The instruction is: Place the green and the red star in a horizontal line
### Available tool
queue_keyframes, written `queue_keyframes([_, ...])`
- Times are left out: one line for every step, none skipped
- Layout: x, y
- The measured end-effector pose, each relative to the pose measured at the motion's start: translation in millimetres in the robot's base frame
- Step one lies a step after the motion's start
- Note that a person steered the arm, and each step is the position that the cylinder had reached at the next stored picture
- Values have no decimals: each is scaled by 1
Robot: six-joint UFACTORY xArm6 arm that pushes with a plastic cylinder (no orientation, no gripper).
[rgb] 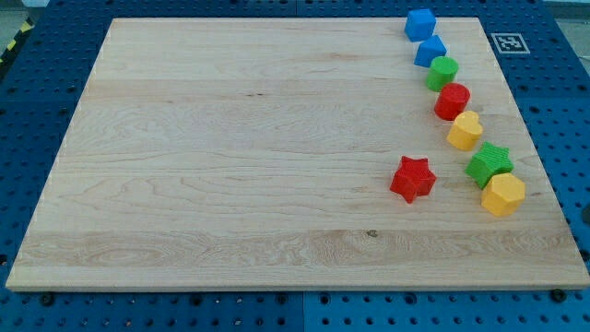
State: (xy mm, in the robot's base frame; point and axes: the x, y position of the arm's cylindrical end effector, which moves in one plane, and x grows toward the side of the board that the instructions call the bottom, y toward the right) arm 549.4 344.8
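Note:
The red star [412, 178] lies on the wooden board [230, 166] at the right of centre, toward the view's bottom. The green star [489, 164] lies to its right, slightly higher in the view, near the board's right edge. The green star touches a yellow block [502, 195] just below it. A gap of bare board separates the two stars. My tip does not show in the view.
A curved row of blocks runs down the board's right side: a blue cube [420, 24], a second blue block [430, 51], a green block [442, 72], a red block [453, 100], a yellow block [465, 130]. A marker tag [508, 42] sits off the top right corner.

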Motion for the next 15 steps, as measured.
queue_keyframes([-34, -4])
queue_keyframes([-48, -55])
queue_keyframes([-48, -120])
queue_keyframes([-48, -164])
queue_keyframes([-49, -190])
queue_keyframes([-50, -201])
queue_keyframes([-46, -202])
queue_keyframes([-34, -202])
queue_keyframes([-20, -204])
queue_keyframes([-9, -212])
queue_keyframes([-9, -227])
queue_keyframes([-9, -245])
queue_keyframes([-21, -257])
queue_keyframes([-47, -265])
queue_keyframes([-50, -304])
